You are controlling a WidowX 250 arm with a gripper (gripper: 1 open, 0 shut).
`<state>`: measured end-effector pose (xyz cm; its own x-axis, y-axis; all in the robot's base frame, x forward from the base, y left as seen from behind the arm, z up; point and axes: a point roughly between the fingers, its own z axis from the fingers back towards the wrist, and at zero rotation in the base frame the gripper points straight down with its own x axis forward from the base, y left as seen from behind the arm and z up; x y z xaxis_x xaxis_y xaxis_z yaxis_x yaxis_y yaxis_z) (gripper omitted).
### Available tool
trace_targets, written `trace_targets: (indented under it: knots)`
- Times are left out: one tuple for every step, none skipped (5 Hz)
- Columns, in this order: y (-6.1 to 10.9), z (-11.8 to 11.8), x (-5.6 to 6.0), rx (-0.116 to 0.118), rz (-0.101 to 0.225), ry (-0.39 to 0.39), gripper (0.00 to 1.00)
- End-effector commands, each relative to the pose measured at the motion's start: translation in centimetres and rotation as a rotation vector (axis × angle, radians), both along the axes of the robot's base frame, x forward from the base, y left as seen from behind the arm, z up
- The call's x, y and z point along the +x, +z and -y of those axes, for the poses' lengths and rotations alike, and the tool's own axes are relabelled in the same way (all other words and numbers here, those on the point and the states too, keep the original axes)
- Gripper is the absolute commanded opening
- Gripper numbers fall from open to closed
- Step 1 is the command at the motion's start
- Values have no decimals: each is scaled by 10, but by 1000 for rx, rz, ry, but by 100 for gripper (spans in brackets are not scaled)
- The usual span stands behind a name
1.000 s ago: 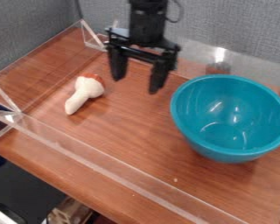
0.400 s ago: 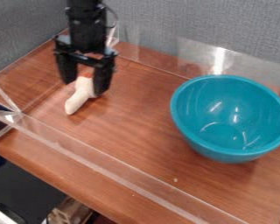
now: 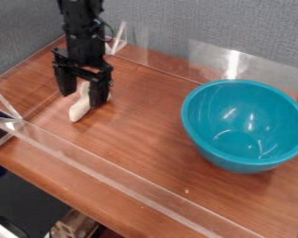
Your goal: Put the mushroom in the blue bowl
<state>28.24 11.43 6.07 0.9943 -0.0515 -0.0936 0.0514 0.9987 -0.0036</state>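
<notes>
The mushroom (image 3: pixel 79 107) lies on its side on the wooden table at the left; its cream stem shows and its cap end is hidden behind my fingers. My gripper (image 3: pixel 83 91) points straight down over it, open, with one finger on each side of the upper end. Nothing is gripped. The blue bowl (image 3: pixel 245 124) stands upright and empty at the right, well apart from the gripper.
Clear acrylic walls (image 3: pixel 115 177) fence the wooden table (image 3: pixel 139 130) at the front, left and back. A grey backdrop rises behind.
The gripper has swung left from the table's middle and sunk lower, ending straddling the mushroom. It stayed open. Mushroom and bowl have not moved.
</notes>
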Motion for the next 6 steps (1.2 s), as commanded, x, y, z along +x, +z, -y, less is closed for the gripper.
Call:
trace_targets:
  knots:
    - [5, -14, 14, 26, 46, 19, 100]
    - [-2, -16, 17, 26, 41, 21, 100]
    - [-7, -17, 20, 27, 43, 21, 100]
    - [-9, -16, 23, 26, 51, 21, 100]
    - [-10, -14, 26, 23, 62, 22, 100]
    - [-9, -12, 29, 18, 77, 22, 100]
